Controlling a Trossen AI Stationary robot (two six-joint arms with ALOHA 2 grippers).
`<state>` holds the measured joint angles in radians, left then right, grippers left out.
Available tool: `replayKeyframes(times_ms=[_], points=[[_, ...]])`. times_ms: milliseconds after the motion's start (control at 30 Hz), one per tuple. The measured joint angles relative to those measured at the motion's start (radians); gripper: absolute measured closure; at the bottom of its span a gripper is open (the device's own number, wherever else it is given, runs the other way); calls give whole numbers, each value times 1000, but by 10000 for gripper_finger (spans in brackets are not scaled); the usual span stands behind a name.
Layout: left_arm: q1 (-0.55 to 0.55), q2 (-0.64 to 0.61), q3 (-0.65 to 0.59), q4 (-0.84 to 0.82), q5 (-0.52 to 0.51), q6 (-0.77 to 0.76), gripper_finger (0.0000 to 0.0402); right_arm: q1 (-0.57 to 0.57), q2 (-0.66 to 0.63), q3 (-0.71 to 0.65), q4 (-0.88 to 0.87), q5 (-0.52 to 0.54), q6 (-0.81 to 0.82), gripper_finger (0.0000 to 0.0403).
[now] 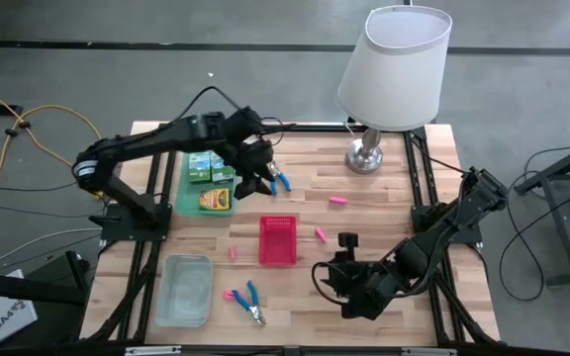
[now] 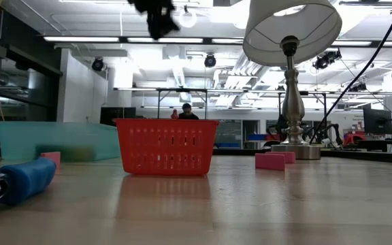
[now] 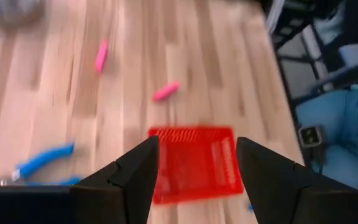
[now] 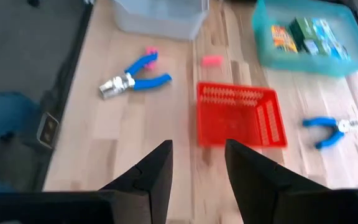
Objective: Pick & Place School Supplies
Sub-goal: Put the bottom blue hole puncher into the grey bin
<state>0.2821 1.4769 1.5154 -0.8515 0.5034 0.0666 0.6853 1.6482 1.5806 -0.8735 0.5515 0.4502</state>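
The left gripper is being held above the table just beside the green tray, its fingers spread apart with nothing between them. The nearest loose item is a blue-handled tool, lying just to the gripper's right and almost under it, its long axis running obliquely across the boards. The left arm is judged much the nearer one for that pick.

The right gripper is being kept low at the near right of the table, also spread and empty, looking toward the red basket and a second tool by the clear bin.

Pink blocks are lying scattered on the wood: one near the lamp, one right of the basket, one to its left.

The green tray is already holding small boxes (green and yellow ones, packed close). The basket and the bin appear empty, though the bin's floor is only dimly being seen.
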Motion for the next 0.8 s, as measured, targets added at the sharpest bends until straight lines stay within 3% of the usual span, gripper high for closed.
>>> replayKeyframes(times_ms=[133, 367, 433, 800], points=[[-127, -68, 1, 92, -142, -58, 193, 0, 0, 0, -51, 0, 26, 264], [-373, -91, 0, 131, -659, -162, 193, 0, 0, 0, -60, 15, 18, 264], [-427, -79, -1, 134, -748, -193, 193, 0, -1, 0, -61, 26, 17, 264], [-597, -77, -143, 270, -837, -326, 193, -30, -2, -93, -64, 29, 64, 264]])
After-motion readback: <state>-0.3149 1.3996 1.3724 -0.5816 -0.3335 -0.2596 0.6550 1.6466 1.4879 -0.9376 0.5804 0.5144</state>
